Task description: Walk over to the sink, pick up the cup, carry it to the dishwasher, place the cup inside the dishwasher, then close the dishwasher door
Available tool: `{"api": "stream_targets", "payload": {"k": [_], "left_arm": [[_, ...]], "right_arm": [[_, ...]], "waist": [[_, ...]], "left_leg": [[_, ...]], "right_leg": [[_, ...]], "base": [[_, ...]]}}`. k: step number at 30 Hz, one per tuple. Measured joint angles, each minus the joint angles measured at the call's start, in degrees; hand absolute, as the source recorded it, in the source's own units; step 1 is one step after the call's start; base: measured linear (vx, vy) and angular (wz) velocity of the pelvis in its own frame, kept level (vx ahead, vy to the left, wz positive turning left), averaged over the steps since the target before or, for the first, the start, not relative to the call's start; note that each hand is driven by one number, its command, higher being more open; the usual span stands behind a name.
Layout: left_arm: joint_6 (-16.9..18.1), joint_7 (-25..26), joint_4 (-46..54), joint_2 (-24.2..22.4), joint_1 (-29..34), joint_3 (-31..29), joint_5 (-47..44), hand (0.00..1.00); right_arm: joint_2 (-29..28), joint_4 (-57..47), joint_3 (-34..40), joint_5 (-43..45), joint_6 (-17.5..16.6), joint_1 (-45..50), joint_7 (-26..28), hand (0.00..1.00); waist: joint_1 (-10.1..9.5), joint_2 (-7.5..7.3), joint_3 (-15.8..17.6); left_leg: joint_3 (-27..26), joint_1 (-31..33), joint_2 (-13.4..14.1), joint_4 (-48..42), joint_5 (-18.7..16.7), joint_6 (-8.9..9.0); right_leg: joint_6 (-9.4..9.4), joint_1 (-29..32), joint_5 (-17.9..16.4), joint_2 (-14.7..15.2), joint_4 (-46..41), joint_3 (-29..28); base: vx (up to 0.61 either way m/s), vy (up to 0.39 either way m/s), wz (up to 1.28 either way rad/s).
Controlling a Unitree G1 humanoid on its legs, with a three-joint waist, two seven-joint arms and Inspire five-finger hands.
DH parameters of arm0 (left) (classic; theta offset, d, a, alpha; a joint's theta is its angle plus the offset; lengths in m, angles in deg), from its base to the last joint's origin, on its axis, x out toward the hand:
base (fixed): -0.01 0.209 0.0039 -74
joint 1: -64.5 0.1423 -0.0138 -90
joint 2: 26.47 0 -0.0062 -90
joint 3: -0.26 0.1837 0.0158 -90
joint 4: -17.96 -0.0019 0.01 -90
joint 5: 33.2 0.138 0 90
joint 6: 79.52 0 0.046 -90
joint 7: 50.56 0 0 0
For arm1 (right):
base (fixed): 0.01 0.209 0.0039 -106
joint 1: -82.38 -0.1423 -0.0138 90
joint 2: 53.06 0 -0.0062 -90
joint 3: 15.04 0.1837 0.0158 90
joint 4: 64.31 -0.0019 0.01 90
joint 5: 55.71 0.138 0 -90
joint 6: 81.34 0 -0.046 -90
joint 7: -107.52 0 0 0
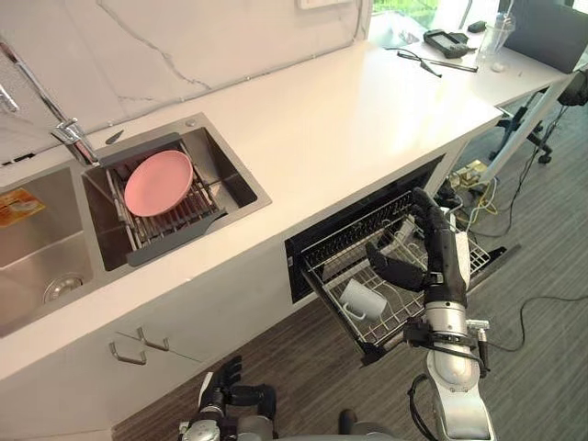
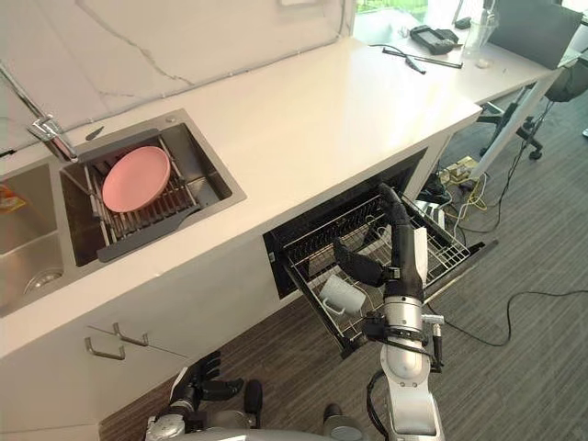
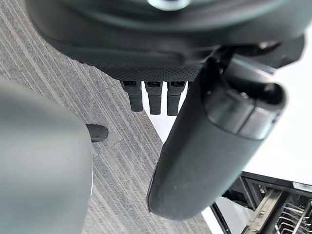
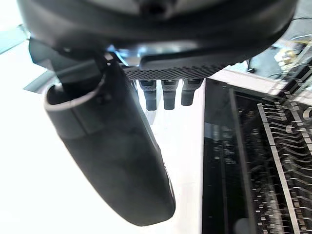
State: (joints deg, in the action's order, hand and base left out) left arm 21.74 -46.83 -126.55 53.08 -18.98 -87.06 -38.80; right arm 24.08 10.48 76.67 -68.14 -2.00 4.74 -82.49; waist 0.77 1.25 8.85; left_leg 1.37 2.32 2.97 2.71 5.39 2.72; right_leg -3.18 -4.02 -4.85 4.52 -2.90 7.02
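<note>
A white cup point(image 1: 363, 299) lies on its side in the front left corner of the dishwasher's pulled-out wire rack point(image 1: 386, 241), also seen as the cup point(image 2: 341, 293). My right hand point(image 1: 435, 250) hovers high above the rack to the right of the cup, open, fingers straight and thumb spread toward it, touching nothing. In the right wrist view its fingers point(image 4: 168, 95) point past the rack point(image 4: 278, 146). The dishwasher door point(image 1: 491, 255) hangs open under the rack. My left hand point(image 1: 235, 393) hangs low by the cabinet front, relaxed and empty.
A pink plate point(image 1: 158, 181) rests on a drying rack in the sink point(image 1: 241, 179), beside the faucet point(image 1: 69, 133). A separate white desk beyond the white counter point(image 1: 349, 110) carries glasses, a black device and a clear cup point(image 1: 493, 41). Cables point(image 1: 542, 303) lie on the floor to the right.
</note>
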Motion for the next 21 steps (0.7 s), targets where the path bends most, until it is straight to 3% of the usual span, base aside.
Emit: {"api": "stream_targets", "payload": {"k": [4, 5, 6, 8, 9, 10, 13, 15, 17, 20, 21], "left_arm": [[0.01, 0.0, 0.02, 0.01, 0.02, 0.13, -0.02, 0.9], [0.02, 0.03, 0.13, 0.01, -0.02, 0.12, -0.12, 0.9], [-0.03, 0.02, 0.06, 0.06, -0.22, 0.19, -0.08, 0.9], [-0.02, 0.03, -0.15, -0.17, -0.91, 0.4, -0.13, 0.9], [0.02, 0.11, -0.13, -0.17, -0.79, 0.98, -0.14, 0.9], [-0.03, 0.12, -0.21, 0.23, -0.46, 1.58, -0.18, 0.9], [-0.06, 0.34, 0.16, 0.22, -0.56, 1.66, -1.14, 0.9], [-0.08, 0.17, 0.29, 0.66, -0.56, 1.72, -1.23, 0.9], [0.04, 0.13, 0.51, 1.25, -0.59, 1.73, -1.25, 0.9], [0.2, 0.12, 0.28, 1.98, -0.59, 1.88, -1.2, 0.9], [0.19, 0.12, 0.11, 2.43, -0.58, 2.25, -1.2, 0.9]], "right_arm": [[1.08, -0.65, -1.54, -0.01, -0.22, -0.05, -0.02, 0.9], [1.55, -0.69, -2.11, -0.01, -0.22, -0.43, -0.07, 0.9], [2.0, -0.8, -2.3, -0.01, -0.24, -0.77, -0.06, 0.9], [3.3, -0.78, -2.04, 0.0, -0.24, -1.8, -0.67, 0.9], [4.48, -0.42, -1.9, 0.0, -0.15, -2.59, -1.11, 0.9], [5.33, 0.66, -1.97, -0.01, -0.13, -4.1, -1.18, 0.9], [5.07, 1.43, -3.28, -0.1, -0.1, -7.16, -1.18, 0.9], [4.89, 2.7, -4.78, -0.22, -0.11, -8.83, -0.97, 0.9], [4.39, 4.57, -5.13, -0.48, -0.09, -9.86, -0.97, 0.9], [4.72, 6.09, -5.95, -1.3, 0.38, -9.88, -0.87, 0.9], [4.88, 6.42, -5.89, -1.38, 0.62, -9.43, -0.79, 0.9]], "waist": [[-0.11, 0.13, -0.25], [-0.24, 0.15, -0.27], [-0.09, 0.18, -0.4], [0.05, 0.1, -0.97], [-0.06, 0.55, -1.18], [-0.39, 0.56, -1.17], [-1.76, 0.16, -1.09], [-1.62, -0.97, -0.54], [-1.83, -2.55, -0.4], [-1.05, -3.73, -0.23], [-0.27, -3.74, -0.35]], "left_leg": [[2.92, 1.28, -0.49, -0.18, 0.38, 0.37], [3.07, 2.2, -0.77, -0.5, -0.07, -0.21], [0.89, 3.55, -0.39, -1.41, -0.84, -1.23], [-12.84, 5.84, 2.38, -5.32, -2.25, -3.56], [-17.83, 6.27, 3.8, -8.38, -2.66, -3.53], [-18.11, 6.22, 3.73, -9.04, -2.57, -2.23], [-16.98, 5.64, 1.48, -8.99, -3.68, -3.03], [-15.94, 4.8, -1.3, -10.45, -5.96, -3.8], [-15.98, 4.28, -3.66, -11.95, -7.78, -4.45], [-14.42, 4.05, -5.65, -14.96, -11.03, -5.96], [-12.69, 3.47, -5.79, -15.21, -11.48, -6.43]], "right_leg": [[0.14, -0.46, -0.8, 0.03, -0.47, 3.53], [0.23, -0.3, -1.05, 0.12, -0.92, 4.66], [0.3, -0.3, -1.14, 0.35, -0.96, 6.26], [0.03, -0.64, -1.31, 1.87, -0.51, 10.93], [-0.43, -1.03, -1.66, 2.1, -0.71, 12.29], [-1.08, -1.51, -2.33, 2.66, -1.56, 13.09], [-2.34, -2.36, -3.46, 4.65, -2.94, 14.2], [-3.42, -2.01, -7.51, 8.58, -9.04, 15.59], [-3.19, -1.6, -10.82, 11.76, -13.38, 15.88], [0.96, -0.08, -11.95, 14.9, -23.26, 13.57], [4.5, 2.98, -9.8, 14.73, -30.18, 9.53]], "base": [[-0.03, -0.026, 0.45], [-0.06, -0.018, 0.67], [-0.06, -0.007, 0.88], [0.02, 0.015, 1.1], [0.09, 0.057, 0.89], [0.07, 0.058, 0.6], [0.05, 0.093, 0.34], [0.04, 0.151, 0.4], [0.05, 0.162, 0.23], [0.13, 0.123, 0.3], [0.18, 0.101, 0.56]]}}
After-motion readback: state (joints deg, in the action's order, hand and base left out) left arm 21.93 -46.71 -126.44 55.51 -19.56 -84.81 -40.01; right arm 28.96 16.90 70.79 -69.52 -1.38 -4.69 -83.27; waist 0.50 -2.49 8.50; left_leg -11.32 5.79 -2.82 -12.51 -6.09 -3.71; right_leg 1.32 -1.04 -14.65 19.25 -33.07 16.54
